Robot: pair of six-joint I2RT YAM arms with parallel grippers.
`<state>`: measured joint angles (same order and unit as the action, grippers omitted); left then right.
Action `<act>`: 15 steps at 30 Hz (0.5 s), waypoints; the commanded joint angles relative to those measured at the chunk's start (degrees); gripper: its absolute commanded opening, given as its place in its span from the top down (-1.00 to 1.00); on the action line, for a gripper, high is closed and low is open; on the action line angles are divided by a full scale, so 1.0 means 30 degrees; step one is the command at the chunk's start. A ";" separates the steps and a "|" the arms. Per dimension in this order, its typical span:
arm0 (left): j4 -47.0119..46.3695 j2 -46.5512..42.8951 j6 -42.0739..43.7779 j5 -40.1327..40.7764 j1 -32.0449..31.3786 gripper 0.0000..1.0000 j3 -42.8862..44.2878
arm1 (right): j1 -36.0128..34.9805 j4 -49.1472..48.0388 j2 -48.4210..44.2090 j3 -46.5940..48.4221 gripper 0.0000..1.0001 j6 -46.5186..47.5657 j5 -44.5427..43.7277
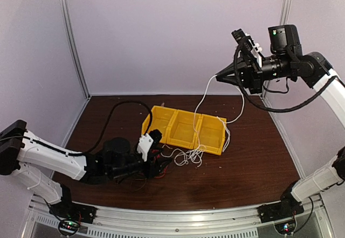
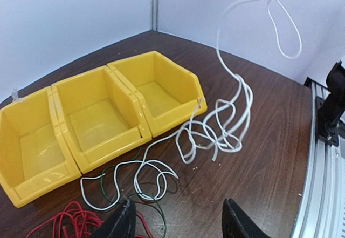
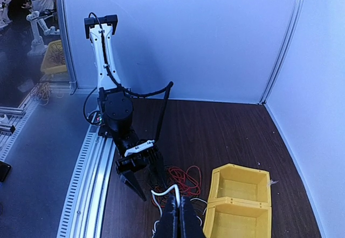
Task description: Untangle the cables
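Cables, three: white cable (image 2: 218, 38), red cable (image 2: 70, 219), green cable (image 2: 103, 181), one each. White is clamped high in the right fingers (image 3: 186, 219), its tail on the tabletop (image 1: 253, 162), apparently looped with green. Red lies heaped beside the left fingers (image 2: 121, 222), which are apart and empty. Bins (image 2: 124, 100), three, empty. Untangling judged partway: nothing sorted yet.

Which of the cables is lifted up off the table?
The white cable, pinched in the right gripper and strung up into the air; the red cable and dark green cable lie flat on the table.
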<state>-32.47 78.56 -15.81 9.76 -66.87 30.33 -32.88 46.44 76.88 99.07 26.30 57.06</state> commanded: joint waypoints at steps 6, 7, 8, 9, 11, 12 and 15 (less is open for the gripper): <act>-0.3319 0.5539 0.3502 -0.2090 -0.0092 -0.10 0.3966 | -0.0113 -0.0763 0.0378 0.0962 1.00 -0.0716 0.0582; -0.3294 0.6056 0.3662 -0.1643 -0.0078 -0.10 0.4479 | -0.0113 -0.0751 0.0410 0.1028 1.00 -0.0763 0.0639; -0.3133 0.6608 0.3876 -0.1180 -0.0054 -0.08 0.4997 | -0.0095 -0.0765 0.0438 0.1095 1.00 -0.0788 0.0661; -0.3047 0.7117 0.4119 -0.0910 -0.0025 -0.06 0.5450 | -0.0103 -0.0756 0.0490 0.1169 1.00 -0.0798 0.0678; -0.2869 0.8092 0.4441 -0.0680 0.0128 0.02 0.6163 | -0.0113 -0.0770 0.0548 0.1353 1.00 -0.0842 0.0707; -0.2827 0.8393 0.4516 -0.0705 0.0214 0.08 0.6361 | -0.0095 -0.0749 0.0562 0.1454 1.00 -0.0856 0.0728; -0.2978 0.8905 0.4629 -0.1178 0.0353 0.27 0.6350 | -0.0083 -0.0658 0.0593 0.1818 1.00 -0.0821 0.0667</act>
<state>-38.22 103.55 -4.40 6.28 -66.54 48.49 -33.01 45.21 78.54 101.89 24.73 58.06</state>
